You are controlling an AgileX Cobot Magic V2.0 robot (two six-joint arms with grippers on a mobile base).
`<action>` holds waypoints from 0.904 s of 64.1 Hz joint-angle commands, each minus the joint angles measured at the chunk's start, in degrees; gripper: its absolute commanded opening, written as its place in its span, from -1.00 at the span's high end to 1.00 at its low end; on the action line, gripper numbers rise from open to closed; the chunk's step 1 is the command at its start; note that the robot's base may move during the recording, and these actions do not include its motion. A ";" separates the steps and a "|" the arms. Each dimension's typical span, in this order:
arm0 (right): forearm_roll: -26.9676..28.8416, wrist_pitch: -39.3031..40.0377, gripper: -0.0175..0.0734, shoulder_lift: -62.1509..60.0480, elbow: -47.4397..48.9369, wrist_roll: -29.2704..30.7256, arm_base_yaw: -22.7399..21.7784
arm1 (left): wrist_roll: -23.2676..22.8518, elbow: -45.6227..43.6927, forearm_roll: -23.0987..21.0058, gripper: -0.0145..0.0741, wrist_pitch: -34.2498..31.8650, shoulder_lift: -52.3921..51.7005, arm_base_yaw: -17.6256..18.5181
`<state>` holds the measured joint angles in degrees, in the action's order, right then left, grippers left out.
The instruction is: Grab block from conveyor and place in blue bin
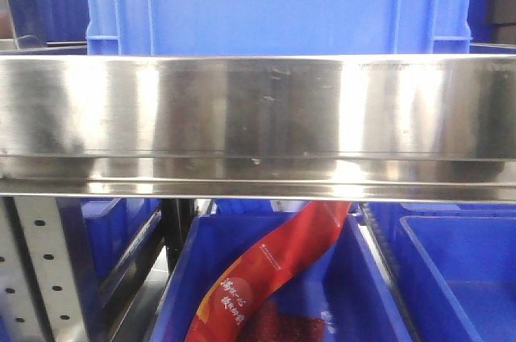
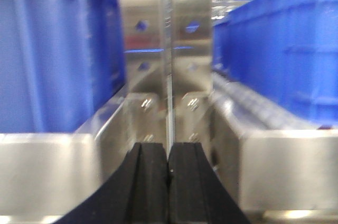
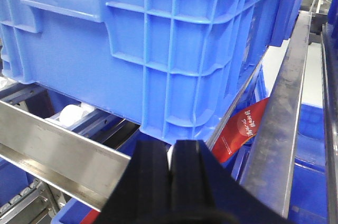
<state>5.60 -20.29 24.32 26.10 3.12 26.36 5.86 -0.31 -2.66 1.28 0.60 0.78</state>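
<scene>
Steel rail [image 1: 258,108], red pouch [image 1: 266,277]

Bright overhead light throws broad white glare patches across the steel rail [image 1: 258,108] in the front view, where focus is fair. The left wrist view is soft and blurred throughout, its upper background blown out. The right wrist view is sharpest, evenly lit on the blue crate [image 3: 158,44].

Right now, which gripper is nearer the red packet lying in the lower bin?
Right. The right gripper has the red packet in view, off to the side; the left gripper faces a steel post, no packet in its view.
</scene>
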 commanded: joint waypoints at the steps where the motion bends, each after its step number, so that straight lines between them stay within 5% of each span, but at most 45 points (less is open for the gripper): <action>1: -0.59 1.31 0.95 -0.31 -0.19 0.08 0.11 | -0.29 0.31 0.20 0.92 -1.28 -0.60 -1.18; 58: -0.59 1.40 0.95 -0.31 -0.19 0.08 0.11 | -0.29 0.31 0.20 0.92 -0.75 -0.60 -1.18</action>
<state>5.60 -20.29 24.32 26.10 3.12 26.36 5.86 0.08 -2.66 1.28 0.33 -0.16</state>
